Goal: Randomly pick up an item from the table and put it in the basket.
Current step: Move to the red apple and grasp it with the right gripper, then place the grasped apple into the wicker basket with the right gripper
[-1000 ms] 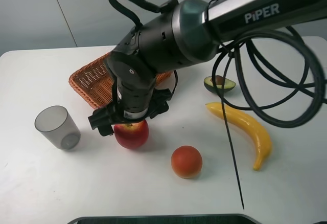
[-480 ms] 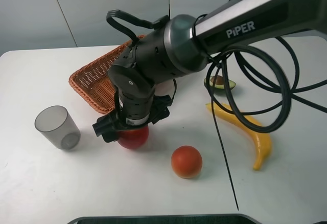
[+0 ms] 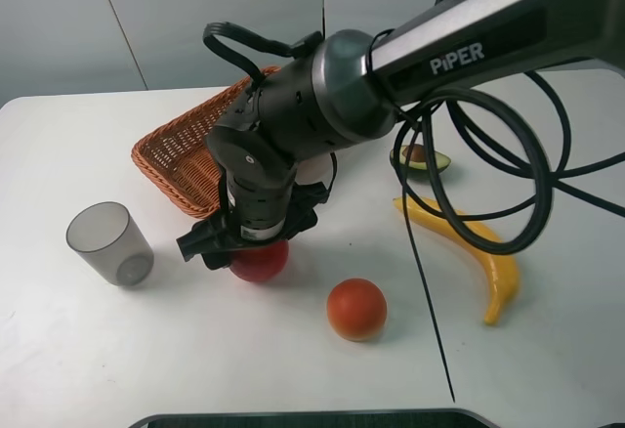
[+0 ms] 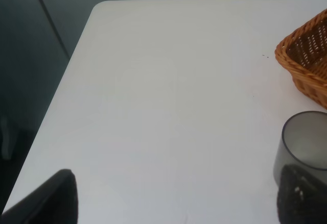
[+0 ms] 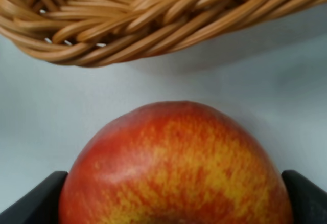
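Observation:
The red apple (image 3: 262, 263) rests on the white table (image 3: 117, 350), just in front of the wicker basket (image 3: 168, 154). My right gripper (image 3: 250, 243) reaches across to the left half and is lowered over the apple, with a jaw on each side of it. In the right wrist view the apple (image 5: 176, 168) fills the gap between the two dark fingertips, with the basket's rim (image 5: 127, 24) just beyond. The jaws have closed on the apple, which is on the table. My left gripper (image 4: 176, 203) is open and empty over bare table at the left.
A grey translucent cup (image 3: 109, 243) stands left of the apple and shows in the left wrist view (image 4: 304, 142). An orange-red round fruit (image 3: 356, 309), a banana (image 3: 469, 247) and a halved avocado (image 3: 422, 161) lie to the right. Black cables hang over the right side.
My right gripper has come down from above the apple until its jaws sit around it, hiding most of the fruit. The apple has not moved.

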`<state>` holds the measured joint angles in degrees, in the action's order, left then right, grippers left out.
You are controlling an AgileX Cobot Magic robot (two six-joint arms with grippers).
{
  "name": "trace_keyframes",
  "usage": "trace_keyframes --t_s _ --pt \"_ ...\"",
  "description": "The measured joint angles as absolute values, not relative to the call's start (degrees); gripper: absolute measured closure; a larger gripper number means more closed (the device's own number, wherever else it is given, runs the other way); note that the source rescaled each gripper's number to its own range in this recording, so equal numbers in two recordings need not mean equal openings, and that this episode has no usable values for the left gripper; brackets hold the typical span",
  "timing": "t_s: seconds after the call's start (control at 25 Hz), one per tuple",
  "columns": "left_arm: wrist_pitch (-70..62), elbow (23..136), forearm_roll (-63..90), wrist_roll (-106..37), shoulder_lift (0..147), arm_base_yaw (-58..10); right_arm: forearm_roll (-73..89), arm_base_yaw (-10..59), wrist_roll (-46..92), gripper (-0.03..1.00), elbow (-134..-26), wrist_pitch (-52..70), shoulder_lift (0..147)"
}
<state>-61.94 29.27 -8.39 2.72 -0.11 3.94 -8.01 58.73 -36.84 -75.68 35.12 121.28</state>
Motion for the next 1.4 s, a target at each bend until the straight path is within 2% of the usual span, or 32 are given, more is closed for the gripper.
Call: trace_keyframes --t_s 0.68,1.16,1.4 --pt "-61.94 29.27 -8.39 2.61 -0.11 3.94 -8.01 58.73 -36.29 0.88 -75.68 35.41 121.28" --pt "-61.94 29.27 -8.39 2.61 -0.11 3.94 -4.81 58.73 -24.85 0.88 -76.57 46.19 110.89" --pt "-61.94 29.27 -8.39 2.61 -0.11 3.94 -6.20 58.73 -21.33 0.88 -81.49 52.32 107.41"
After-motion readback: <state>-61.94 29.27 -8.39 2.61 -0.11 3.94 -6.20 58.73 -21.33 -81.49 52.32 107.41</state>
